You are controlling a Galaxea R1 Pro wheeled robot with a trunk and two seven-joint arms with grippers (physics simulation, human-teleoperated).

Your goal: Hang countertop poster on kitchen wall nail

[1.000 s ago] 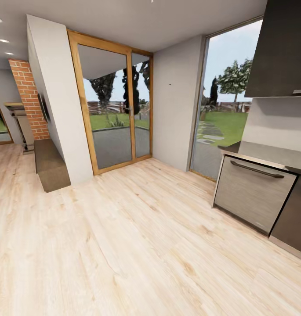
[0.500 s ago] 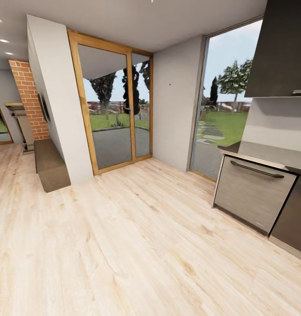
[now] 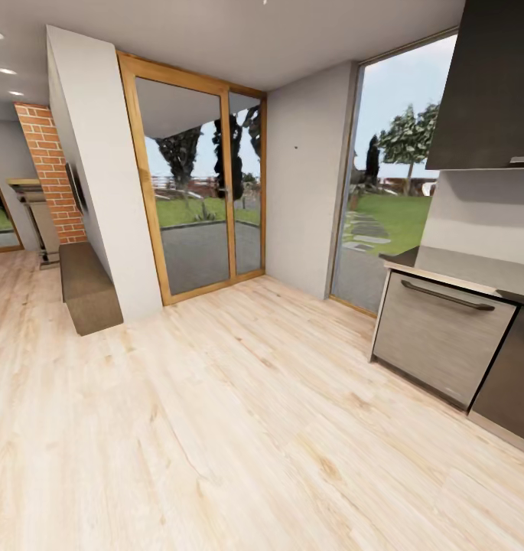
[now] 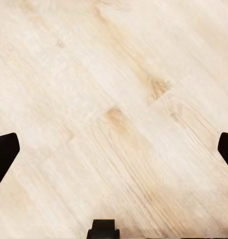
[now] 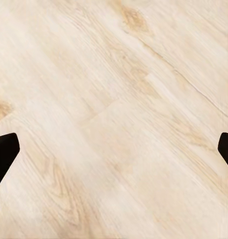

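Note:
The poster is out of view. A tiny dark wall nail point(image 3: 295, 146) is a speck on the pale grey wall between the glass door and the tall window. One end of the kitchen countertop point(image 3: 476, 269) shows at the right, above a grey drawer front. My left gripper point(image 4: 114, 149) is open over the pale wood floor, its dark fingertips point(image 4: 4, 152) far apart with nothing between them. Over floorboards too, my right gripper point(image 5: 114, 149) stands open and empty.
A wood-framed glass door point(image 3: 196, 184) stands straight ahead and a tall window point(image 3: 388, 176) to its right. A dark upper cabinet point(image 3: 487, 84) hangs over the counter. At the left, a wall end with a low bench point(image 3: 86, 287) juts out, with a brick column point(image 3: 51, 172) behind.

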